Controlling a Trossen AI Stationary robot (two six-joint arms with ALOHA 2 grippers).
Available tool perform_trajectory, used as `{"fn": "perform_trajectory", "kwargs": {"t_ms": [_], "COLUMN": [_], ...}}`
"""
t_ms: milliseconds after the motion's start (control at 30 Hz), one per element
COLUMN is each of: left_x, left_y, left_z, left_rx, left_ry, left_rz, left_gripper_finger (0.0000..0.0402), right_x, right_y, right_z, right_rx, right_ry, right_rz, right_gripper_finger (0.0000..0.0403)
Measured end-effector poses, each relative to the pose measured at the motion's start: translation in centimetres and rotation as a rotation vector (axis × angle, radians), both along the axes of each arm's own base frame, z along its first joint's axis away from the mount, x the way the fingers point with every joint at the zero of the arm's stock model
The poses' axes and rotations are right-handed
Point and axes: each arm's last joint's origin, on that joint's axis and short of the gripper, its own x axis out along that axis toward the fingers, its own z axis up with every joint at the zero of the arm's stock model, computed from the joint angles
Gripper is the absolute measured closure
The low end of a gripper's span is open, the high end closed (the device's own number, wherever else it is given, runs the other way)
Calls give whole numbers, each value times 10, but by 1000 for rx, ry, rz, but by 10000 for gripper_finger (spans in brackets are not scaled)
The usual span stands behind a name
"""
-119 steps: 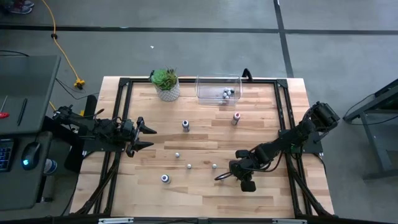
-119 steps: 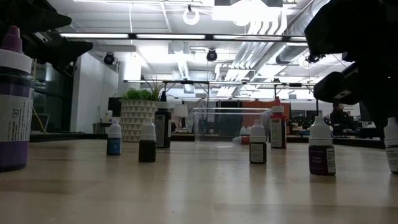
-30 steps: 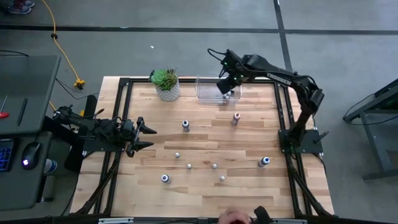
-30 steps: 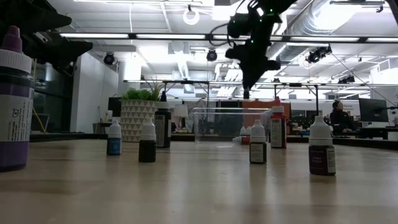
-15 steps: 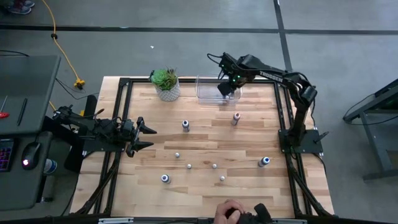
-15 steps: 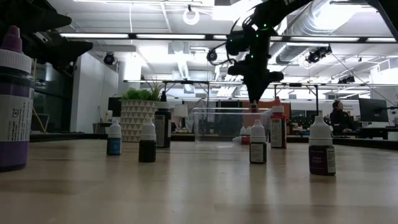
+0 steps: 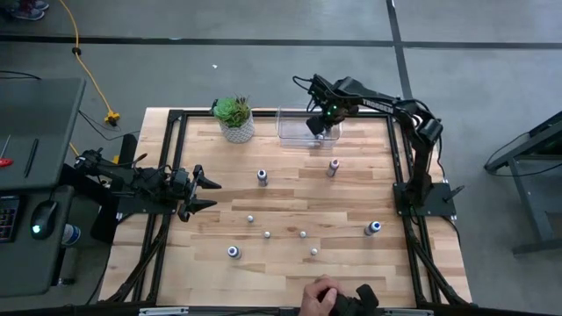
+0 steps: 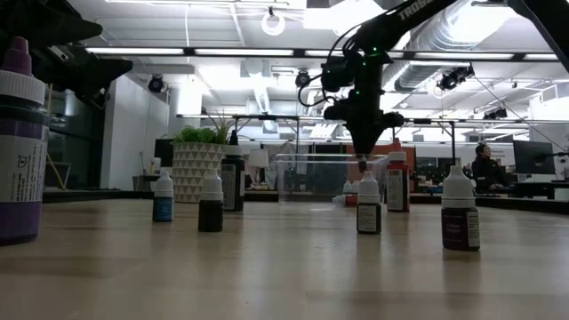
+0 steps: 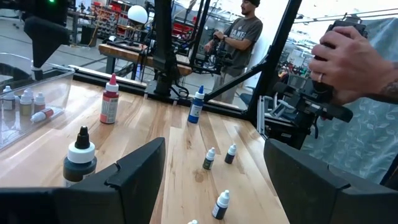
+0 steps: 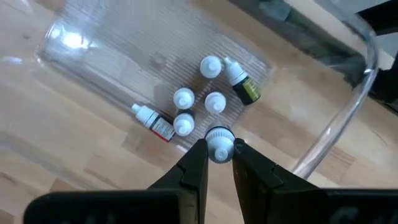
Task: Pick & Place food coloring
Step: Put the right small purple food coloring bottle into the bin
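Seven small food-coloring bottles (image 10: 214,101) show at the clear plastic bin (image 7: 294,116), a rectangular, thin-walled transparent tub at the table's far edge: four stand upright with white caps, one lies flat with a red band, one lies tilted with an olive body, and the seventh (image 10: 219,138) is pinched by its white cap between the right gripper's (image 10: 218,152) dark fingers, just above the others. Right gripper (image 7: 318,124): clenched on that bottle, arm stretched over the bin; half a second ago it hung slightly higher above the tub.

Loose bottles on the pale wood-plank table (image 7: 281,272):
- red-topped bottle (image 7: 333,166), just before the bin
- dark bottle with white collar (image 7: 262,177), mid-table
- blue-topped bottle (image 7: 373,228), right side
- purple-topped bottle (image 7: 233,253), near edge
- four tiny whitish bottles (image 7: 267,234), scattered between these

Potted plant (image 7: 234,118): green succulent in a white patterned pot, left of the bin.

Left gripper (image 7: 203,192): fingers spread wide, holding nothing, parked at the table's left edge, unchanged.

A person's hand (image 7: 318,295) grips a dark device at the near edge, further in than before.
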Motion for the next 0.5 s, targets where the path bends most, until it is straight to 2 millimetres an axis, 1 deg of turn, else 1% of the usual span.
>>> {"fn": "perform_trajectory", "kwargs": {"t_ms": [133,300,400,500], "left_x": [0,0,0,0], "left_y": [0,0,0,0], "left_z": [0,0,0,0], "left_rx": [0,0,0,0], "left_ry": [0,0,0,0], "left_rz": [0,0,0,0], "left_gripper_finger": [130,130,130,130], "right_x": [0,-3,-6,-8], "right_y": [0,8,12,10], "right_z": [-2,-24,-26,-27], "right_rx": [-6,-15,-21,-27], "right_ry": [-1,-64,-98,-97], "right_rz": [-7,-13,-18,-12], "right_gripper_finger": [347,347,347,347]}}
